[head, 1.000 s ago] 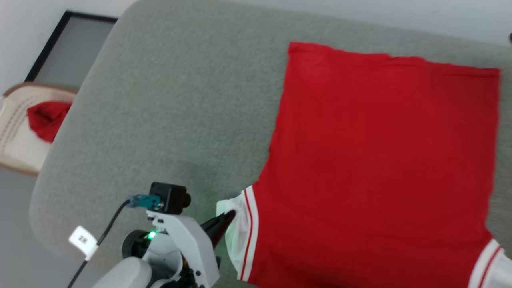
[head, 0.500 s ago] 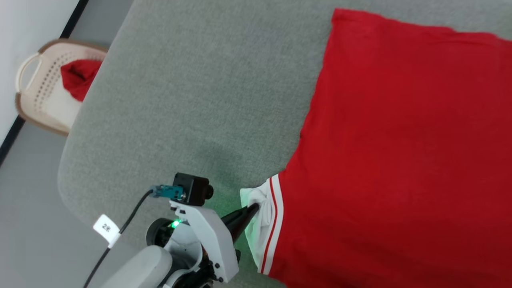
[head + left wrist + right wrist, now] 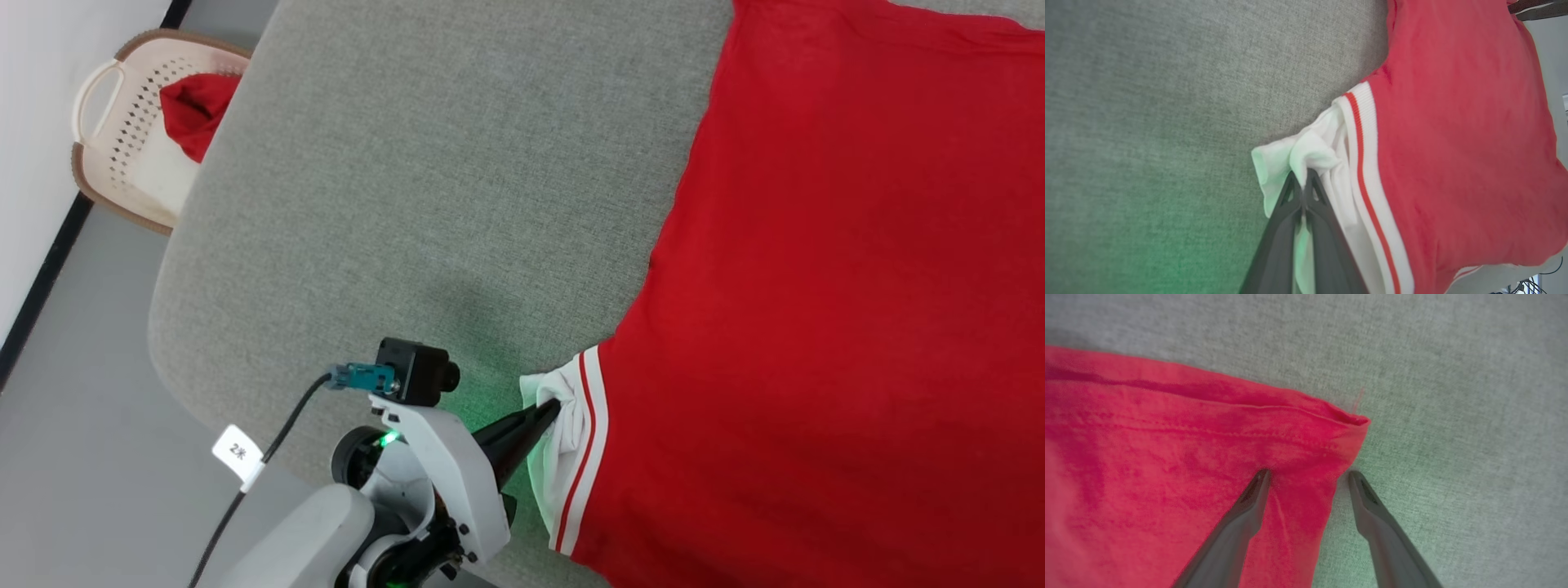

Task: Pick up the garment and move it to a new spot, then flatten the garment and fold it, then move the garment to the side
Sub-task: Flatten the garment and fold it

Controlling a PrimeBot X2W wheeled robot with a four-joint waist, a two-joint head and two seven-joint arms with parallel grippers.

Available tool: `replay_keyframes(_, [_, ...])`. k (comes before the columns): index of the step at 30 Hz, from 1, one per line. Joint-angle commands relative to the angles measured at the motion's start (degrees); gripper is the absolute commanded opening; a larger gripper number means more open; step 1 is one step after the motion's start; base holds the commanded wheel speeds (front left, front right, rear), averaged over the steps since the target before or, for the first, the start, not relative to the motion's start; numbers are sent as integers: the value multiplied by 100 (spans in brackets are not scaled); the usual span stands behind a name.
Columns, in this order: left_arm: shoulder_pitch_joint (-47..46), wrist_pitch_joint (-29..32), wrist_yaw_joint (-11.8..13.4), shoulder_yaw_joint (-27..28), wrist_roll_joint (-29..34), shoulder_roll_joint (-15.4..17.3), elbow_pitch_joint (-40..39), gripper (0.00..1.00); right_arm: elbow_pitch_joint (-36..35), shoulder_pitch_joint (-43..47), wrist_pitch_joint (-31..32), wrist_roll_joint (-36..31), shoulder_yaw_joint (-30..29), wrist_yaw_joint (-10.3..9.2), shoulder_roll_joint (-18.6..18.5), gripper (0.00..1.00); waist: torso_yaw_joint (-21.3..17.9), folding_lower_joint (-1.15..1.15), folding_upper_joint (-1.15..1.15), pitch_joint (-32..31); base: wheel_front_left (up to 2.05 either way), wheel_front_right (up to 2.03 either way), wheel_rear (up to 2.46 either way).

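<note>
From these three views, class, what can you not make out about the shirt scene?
Garment: head view, cut off by top, right and bottom edges.
Basket: head view, the grey cushion hides part of it and its red cloth.
Left gripper: left wrist view, shut fingers hide how much sleeve they pinch.

A wide grey fabric cushion [image 3: 424, 188] with a rounded corner spreads across the middle. At the far left, a cream plastic laundry basket [image 3: 131, 139] with a brown rim and diamond-shaped holes stands on the grey floor [image 3: 82, 457], partly hidden behind the cushion's edge. A crumpled red cloth [image 3: 196, 106] lies in it. A black skirting strip [image 3: 45, 278] runs along the foot of the white wall [image 3: 33, 122].
</note>
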Motion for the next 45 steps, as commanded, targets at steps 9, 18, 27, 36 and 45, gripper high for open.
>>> replay_keyframes(9, [-48,-44,-2,40,-50,28,172,0,29,572,256,-657,-637,-6,415,0,-91,0,0,-90,0,0,0])
replay_keyframes(18, [71,-75,104,169,-73,225,235,0,-474,810,169,-308,-512,-6,735,0,-530,0,0,-581,0,0,0])
replay_keyframes(27, [344,-4,358,346,-157,582,52,0,-1685,1715,382,1096,205,-6,479,0,-1186,0,0,-1181,0,0,0])
replay_keyframes(36, [666,71,693,538,-222,956,-322,0,-3163,3243,478,2140,189,-6,168,0,-1714,0,0,-1567,0,0,0])
replay_keyframes(45, [928,133,867,596,-281,1155,-620,0,-4370,4820,559,2506,-415,-6,317,0,-1996,0,0,-1781,0,0,0])
